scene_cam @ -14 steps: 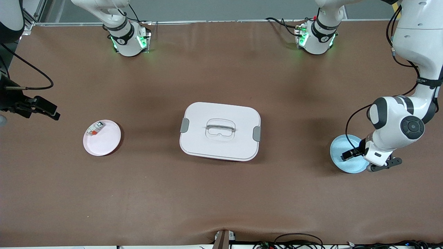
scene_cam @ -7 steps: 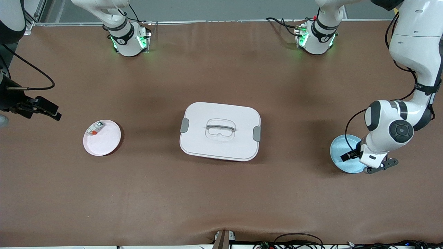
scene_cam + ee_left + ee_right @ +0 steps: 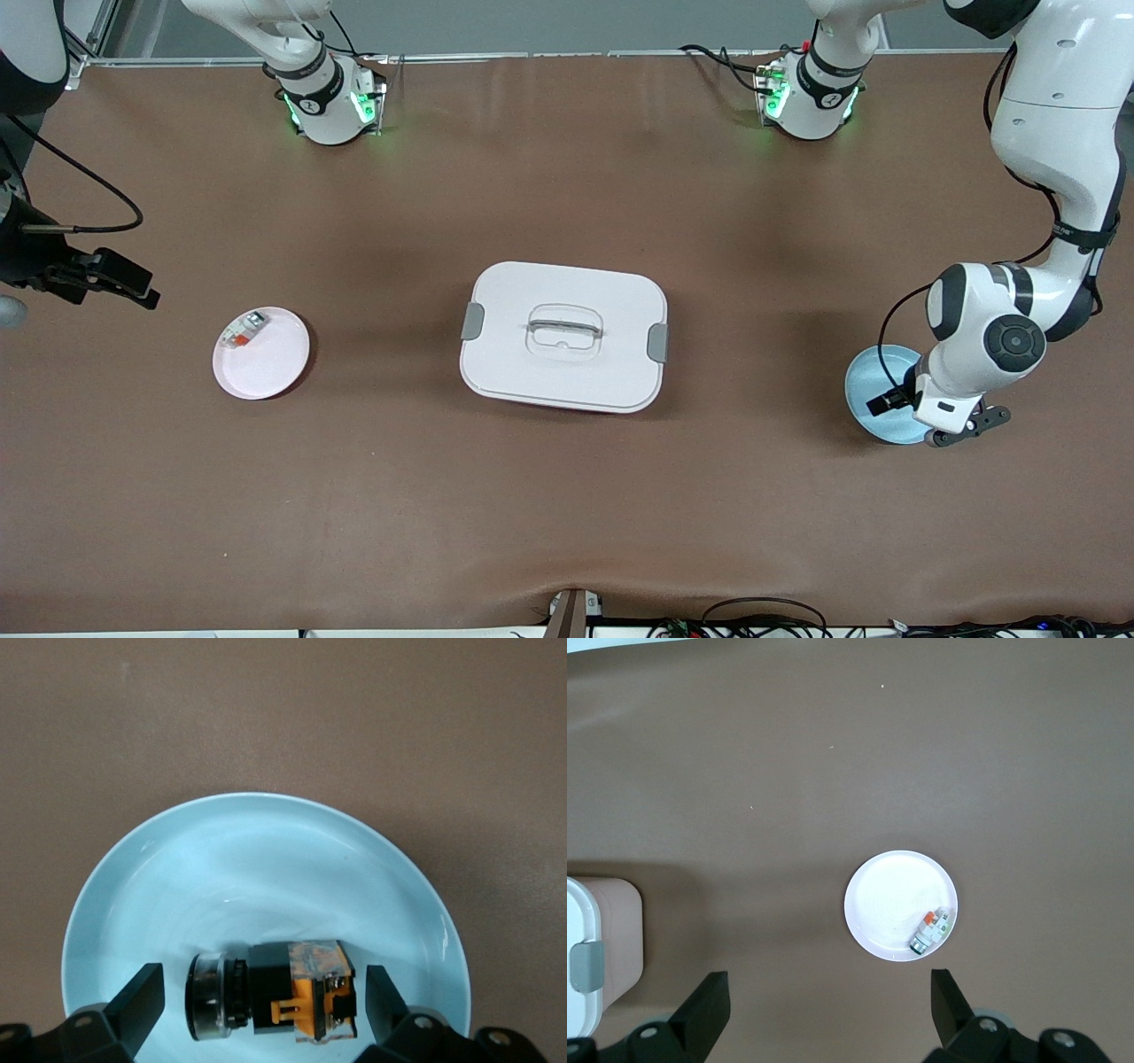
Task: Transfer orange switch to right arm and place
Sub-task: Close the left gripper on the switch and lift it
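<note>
Since prior frames the left arm has shifted a bit toward frame centre; left pincer [image 3: 886, 403] now lower right of front view, over blue plate [image 3: 864, 383]. Left wrist view alone shows orange switch [image 3: 292, 992] lying in the plate betw. spread fingers [image 3: 142, 1001], untouched. Right pincer [image 3: 133, 291], mid-left edge, spread, waits high over counter [image 3: 567, 514] nr pink plate [image 3: 266, 368] w/ grey-white part [image 3: 932, 932]
</note>
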You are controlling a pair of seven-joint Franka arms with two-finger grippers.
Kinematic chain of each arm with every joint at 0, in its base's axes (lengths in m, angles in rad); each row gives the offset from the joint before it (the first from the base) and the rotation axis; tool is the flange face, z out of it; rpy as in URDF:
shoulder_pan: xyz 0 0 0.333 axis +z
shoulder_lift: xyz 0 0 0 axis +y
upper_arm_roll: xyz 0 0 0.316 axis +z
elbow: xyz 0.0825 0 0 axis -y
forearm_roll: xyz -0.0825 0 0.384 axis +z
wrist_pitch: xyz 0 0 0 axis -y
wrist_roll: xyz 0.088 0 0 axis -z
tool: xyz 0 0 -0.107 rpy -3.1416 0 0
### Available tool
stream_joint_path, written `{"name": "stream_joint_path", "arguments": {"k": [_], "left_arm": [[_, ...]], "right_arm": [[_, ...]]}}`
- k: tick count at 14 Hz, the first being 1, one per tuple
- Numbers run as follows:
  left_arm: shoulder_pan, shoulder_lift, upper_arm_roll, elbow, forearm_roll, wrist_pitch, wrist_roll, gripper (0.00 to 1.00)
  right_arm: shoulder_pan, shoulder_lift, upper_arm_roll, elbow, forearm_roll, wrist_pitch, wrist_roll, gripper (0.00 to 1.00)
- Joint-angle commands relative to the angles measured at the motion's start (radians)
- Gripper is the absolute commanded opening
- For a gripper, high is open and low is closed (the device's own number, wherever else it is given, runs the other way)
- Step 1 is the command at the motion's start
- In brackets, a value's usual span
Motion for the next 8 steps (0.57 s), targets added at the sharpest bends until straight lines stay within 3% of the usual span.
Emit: {"name": "stream_joint_path", "arguments": {"k": [1,5,6,8], "left_arm": [[-0.003,0.019,-0.001,0.018,0.025,0.009,-0.032,1.00],[-0.003,0.025,-0.001,0.020,0.025,0.009,-0.032,0.98],[-0.003,0.027,-0.001,0.018,0.025,0.009,-0.032,0.86],[-0.003,0.025,-0.001,0.018,0.025,0.008,-0.032,0.32]], "right_arm": [[0.004,0.011,0.004,0.013,-0.013,-0.013,-0.007,1.00],[0.011,0.011,0.004,0.013,-0.013,-0.015,-0.007,1.00],[0.013,0.011,0.004,0.013,-0.013,-0.015,-0.006,1.00],[0.016,0.012,0.004,0.013,-0.013,-0.015,-0.006,1.00]]}}
